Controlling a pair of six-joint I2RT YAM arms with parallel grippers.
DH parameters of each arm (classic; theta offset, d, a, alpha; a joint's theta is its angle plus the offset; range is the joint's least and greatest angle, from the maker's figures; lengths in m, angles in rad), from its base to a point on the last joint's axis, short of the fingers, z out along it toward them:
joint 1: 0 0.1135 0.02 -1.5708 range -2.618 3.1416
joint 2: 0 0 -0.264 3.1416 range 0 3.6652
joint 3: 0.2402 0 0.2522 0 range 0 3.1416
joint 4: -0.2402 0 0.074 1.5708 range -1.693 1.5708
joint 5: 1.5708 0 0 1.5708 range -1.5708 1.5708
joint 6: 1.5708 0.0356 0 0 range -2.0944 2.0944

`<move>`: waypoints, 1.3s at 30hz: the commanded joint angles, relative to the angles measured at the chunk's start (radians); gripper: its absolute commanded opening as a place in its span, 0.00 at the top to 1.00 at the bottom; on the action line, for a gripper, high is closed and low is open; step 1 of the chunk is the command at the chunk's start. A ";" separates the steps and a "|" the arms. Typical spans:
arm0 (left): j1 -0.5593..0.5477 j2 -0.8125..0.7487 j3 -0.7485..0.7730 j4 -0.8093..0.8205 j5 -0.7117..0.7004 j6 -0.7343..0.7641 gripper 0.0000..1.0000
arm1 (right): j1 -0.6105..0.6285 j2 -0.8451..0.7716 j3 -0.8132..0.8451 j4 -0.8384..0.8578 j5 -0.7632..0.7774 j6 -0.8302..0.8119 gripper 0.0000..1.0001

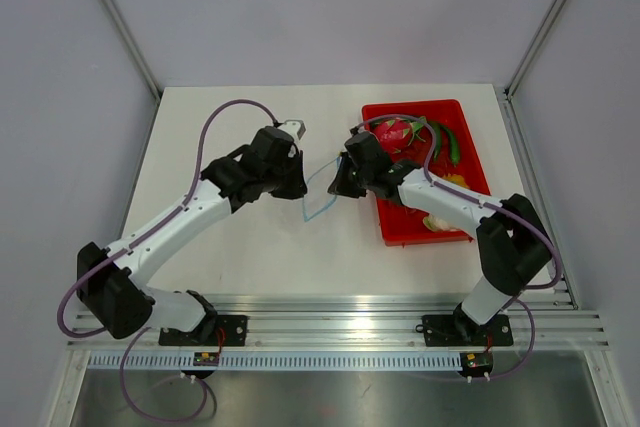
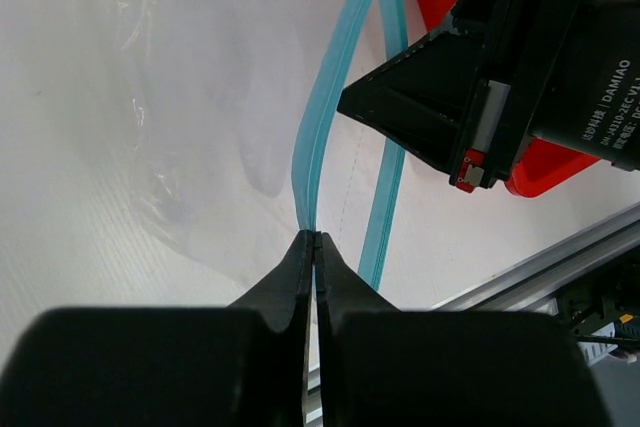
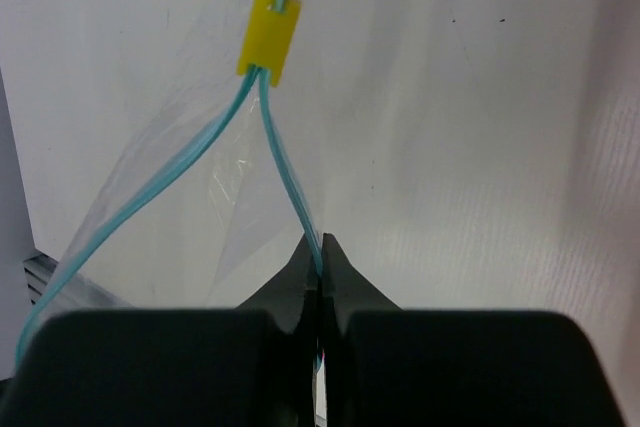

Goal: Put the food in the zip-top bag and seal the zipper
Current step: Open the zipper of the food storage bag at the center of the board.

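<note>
Open zip-top bag (image 1: 318, 199), not filled.
The left pincer (image 2: 316, 237) and right pincer (image 3: 318, 243) each pinch shut on one zipper (image 2: 307, 147) lip; food (image 1: 450, 142) lies beyond right pincer.

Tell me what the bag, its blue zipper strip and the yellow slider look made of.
Zip-top bag: thin clear plastic film, glossy; it is see-through, crinkled, with white glints.
Zipper: light-blue, slightly translucent flexible plastic, likely; it bends in smooth curves.
Yellow slider: opaque, matte, probably hard plastic; it keeps a blocky shape.

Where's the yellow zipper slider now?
Right wrist view, upper left: the small yellow plastic slider sits where the two tracks of the light-blue zipper strip join, beyond the right gripper.
</note>
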 commanded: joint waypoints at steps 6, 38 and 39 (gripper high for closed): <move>-0.001 0.049 0.067 0.055 0.056 -0.031 0.84 | 0.050 -0.078 0.101 -0.104 0.094 -0.020 1.00; -0.022 0.184 0.055 0.101 -0.002 -0.027 0.65 | 0.061 -0.116 0.071 -0.112 0.083 -0.015 1.00; -0.012 0.187 0.073 0.074 -0.010 -0.025 0.73 | 0.059 -0.116 0.060 -0.112 0.100 -0.020 1.00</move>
